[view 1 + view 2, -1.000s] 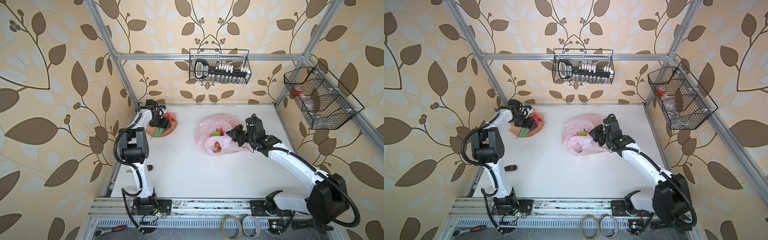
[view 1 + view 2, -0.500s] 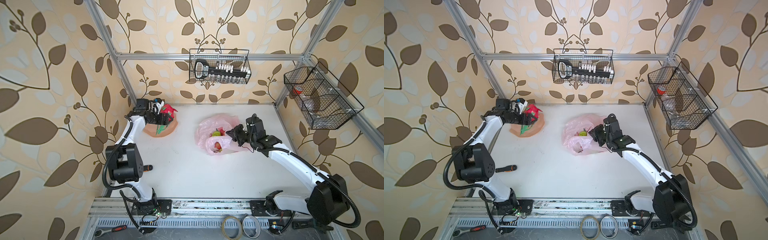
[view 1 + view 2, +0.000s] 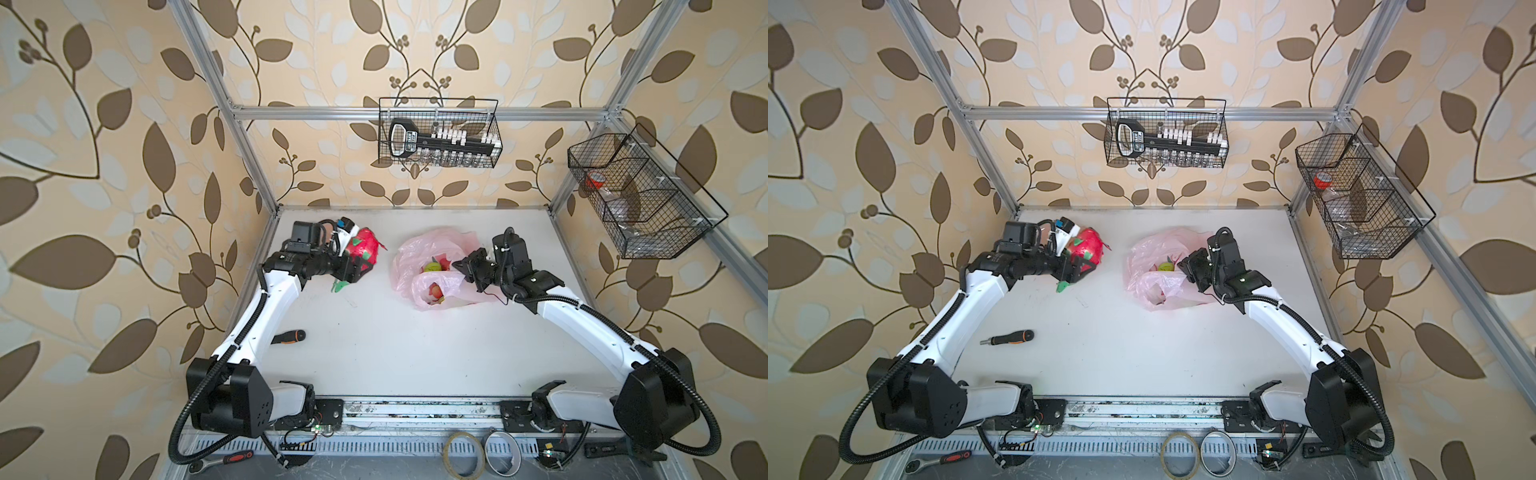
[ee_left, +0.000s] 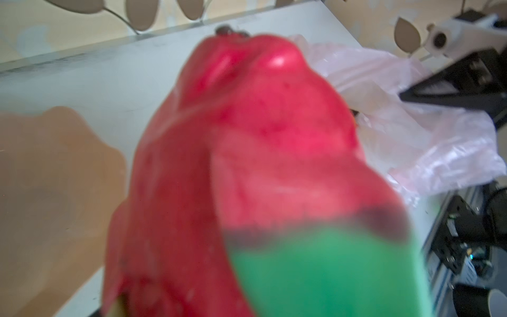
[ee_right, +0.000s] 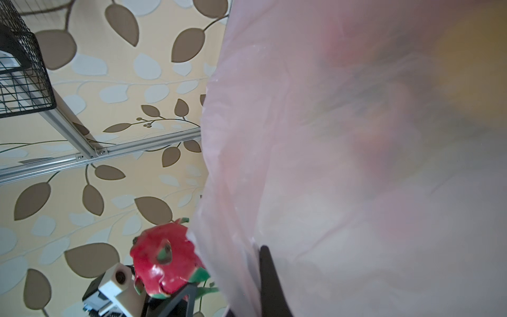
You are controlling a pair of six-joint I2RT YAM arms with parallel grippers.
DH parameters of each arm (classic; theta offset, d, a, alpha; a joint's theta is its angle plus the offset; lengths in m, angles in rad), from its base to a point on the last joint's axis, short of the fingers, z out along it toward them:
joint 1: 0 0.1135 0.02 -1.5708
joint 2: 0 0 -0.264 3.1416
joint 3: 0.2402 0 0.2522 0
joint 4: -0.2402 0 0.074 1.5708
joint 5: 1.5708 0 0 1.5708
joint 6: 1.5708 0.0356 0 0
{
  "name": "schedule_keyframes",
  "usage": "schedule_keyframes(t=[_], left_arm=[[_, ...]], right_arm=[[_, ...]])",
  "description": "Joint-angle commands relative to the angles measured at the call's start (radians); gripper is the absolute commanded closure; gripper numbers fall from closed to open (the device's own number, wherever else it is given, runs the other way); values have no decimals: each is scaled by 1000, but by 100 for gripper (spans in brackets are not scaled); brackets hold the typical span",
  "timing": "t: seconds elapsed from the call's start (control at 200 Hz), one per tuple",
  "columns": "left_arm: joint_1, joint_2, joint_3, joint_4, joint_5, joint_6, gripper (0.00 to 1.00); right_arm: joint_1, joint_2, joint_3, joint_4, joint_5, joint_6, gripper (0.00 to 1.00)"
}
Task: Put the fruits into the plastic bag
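A magenta dragon fruit (image 3: 366, 248) (image 3: 1089, 248) with green scales hangs above the table at the back left, and my left gripper (image 3: 356, 262) (image 3: 1079, 261) is shut on it. It fills the left wrist view (image 4: 247, 153), hiding the jaws. The pale-pink plastic bag (image 3: 424, 253) (image 3: 1154, 249) lies at the back centre with its mouth up. My right gripper (image 3: 462, 266) (image 3: 1185, 264) is shut on its right edge. Inside the bag lie a yellow-green fruit (image 3: 432, 266) and a red-orange one (image 3: 435, 291). In the right wrist view the bag's film (image 5: 356, 164) drapes over a black finger (image 5: 270, 280).
A peach-pink dish (image 4: 55, 178) sits below the held fruit. A screwdriver (image 3: 289, 336) (image 3: 1007, 338) lies on the table's left side. Wire baskets (image 3: 438, 139) (image 3: 640, 195) hang on the back and right frame. Tape rolls (image 3: 463, 453) lie off the front edge.
My left gripper has lifted the dragon fruit off the dish and carried it a little to the right, towards the bag. The right arm and the bag have not moved.
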Motion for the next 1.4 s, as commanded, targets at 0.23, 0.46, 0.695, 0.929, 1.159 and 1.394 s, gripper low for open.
schedule_keyframes(t=[0.23, 0.46, 0.695, 0.929, 1.159, 1.394], left_arm=[[-266, -40, -101, 29, -121, -22, 51], [-333, 30, -85, 12, -162, 18, 51], [-383, 125, -37, 15, -163, 64, 52], [-446, 268, 61, -34, -172, 139, 52], [-494, 425, 220, -189, -141, 242, 52], [-506, 601, 413, -333, -93, 296, 54]], right_arm=[[-3, 20, 22, 20, -5, 19, 100], [-3, 23, 25, 23, -5, 21, 100], [-3, 19, 22, 22, 0, 23, 100], [-1, 16, 22, 22, 5, 28, 100], [3, 14, 18, 22, 7, 30, 100], [10, 5, 15, 20, 13, 32, 100]])
